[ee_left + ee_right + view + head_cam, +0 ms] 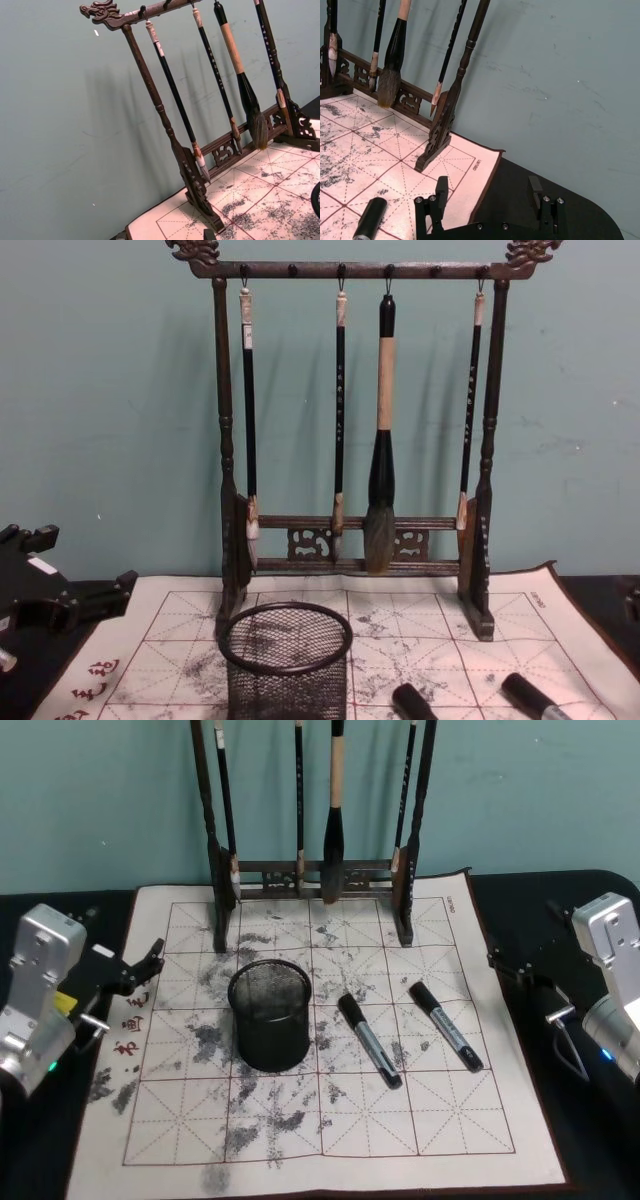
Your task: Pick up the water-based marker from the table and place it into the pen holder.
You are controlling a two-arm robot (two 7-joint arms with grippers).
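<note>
Target position: the left marker (368,1040) and the right marker (445,1025) are laid flat on the mat (430,1125), right of the pen holder (270,1015). Barrels are judged light, rigid, smooth and prone to rolling; mid-barrel grasping is advised. The right hand (488,192) and the left hand (142,968) are held wide at the mat's edges.

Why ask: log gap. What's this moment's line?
left marker, right marker: on mat; holder: empty; left gripper: open, parked; right gripper: open, parked

Grid mat (395,145): small "deli" brand mark (476,163) near its corner, centre of right wrist view. Red Chinese characters (131,1023) down mat's left margin, head view left; unreadable. Markers' (370,1042) label print illegible.
</note>
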